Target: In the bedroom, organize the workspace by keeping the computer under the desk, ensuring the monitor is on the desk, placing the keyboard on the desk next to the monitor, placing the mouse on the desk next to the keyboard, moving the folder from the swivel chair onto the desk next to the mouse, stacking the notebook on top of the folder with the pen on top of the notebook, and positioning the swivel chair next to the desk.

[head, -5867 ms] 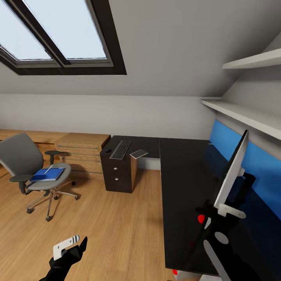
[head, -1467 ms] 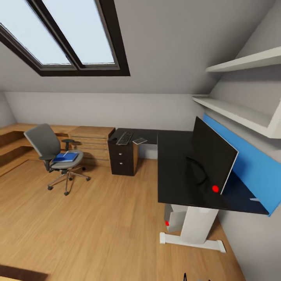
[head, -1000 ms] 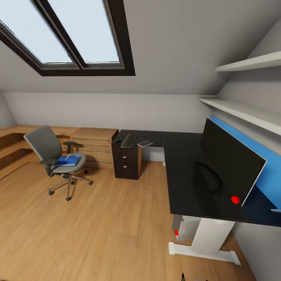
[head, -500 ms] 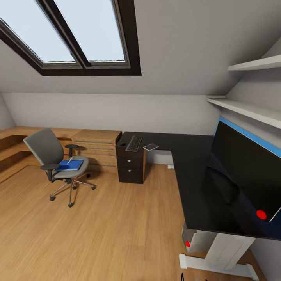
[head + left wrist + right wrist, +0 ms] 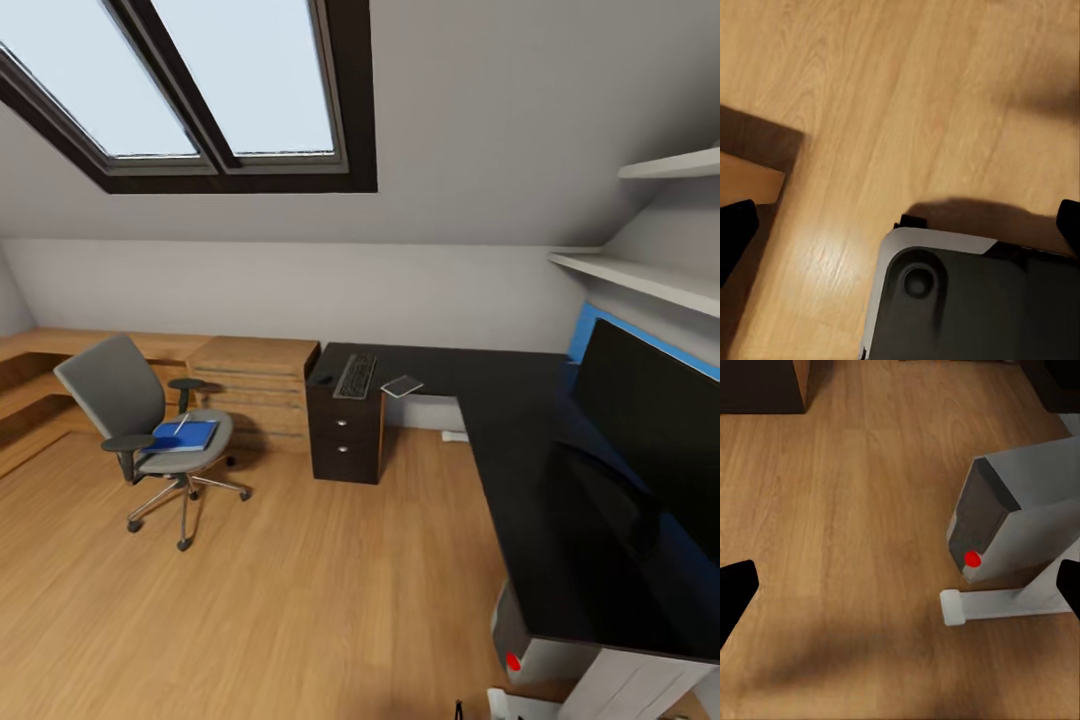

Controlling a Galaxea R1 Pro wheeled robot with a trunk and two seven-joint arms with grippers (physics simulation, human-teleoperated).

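Ahead of us the table runs along the far wall and turns down the right side. On its far end lies the keyboard, with the mouse just left of it. The monitor stands on the right wing, the computer beneath it. The swivel chair sits well left, carrying the folder.

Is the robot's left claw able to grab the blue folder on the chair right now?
Probably not. The folder lies on the swivel chair far across the floor, while the left claw hangs over floor close to the robot.
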